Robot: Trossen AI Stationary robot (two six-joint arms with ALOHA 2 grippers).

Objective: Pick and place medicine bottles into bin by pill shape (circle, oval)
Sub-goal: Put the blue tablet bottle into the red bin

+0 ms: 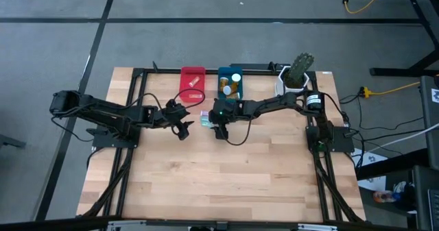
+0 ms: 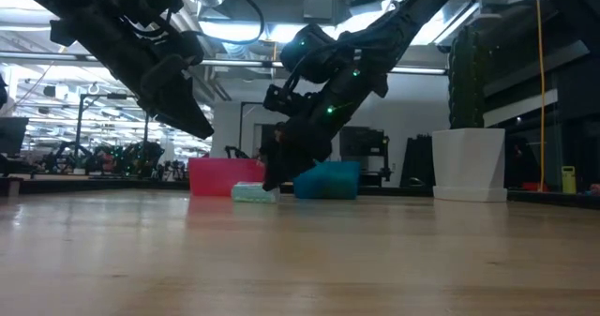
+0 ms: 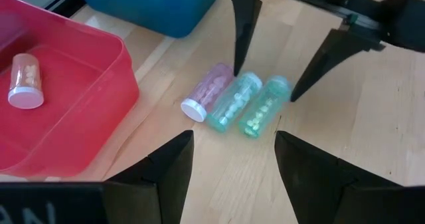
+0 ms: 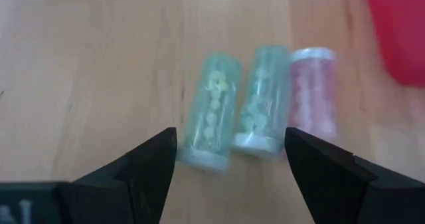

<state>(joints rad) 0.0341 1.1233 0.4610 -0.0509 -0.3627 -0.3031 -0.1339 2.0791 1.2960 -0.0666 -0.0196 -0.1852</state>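
Bottles sorted: two in red bin [image 1: 192, 82], some in blue bin [image 1: 231, 83]. Remaining: three bottles [image 3: 236, 103] on tabletop [image 1: 226, 169]. Left claw [image 1: 181, 125] and right claw [image 1: 218, 127] open, empty.

Three small clear plastic bottles [image 3: 234, 103] lie side by side on the wooden worktop [image 1: 226, 176], just in front of the red plastic bin [image 1: 193, 84] and the blue plastic bin [image 1: 230, 82]. The bins stand adjacent at the rear edge. The white pot with cactus [image 1: 293, 80] stands right of them.
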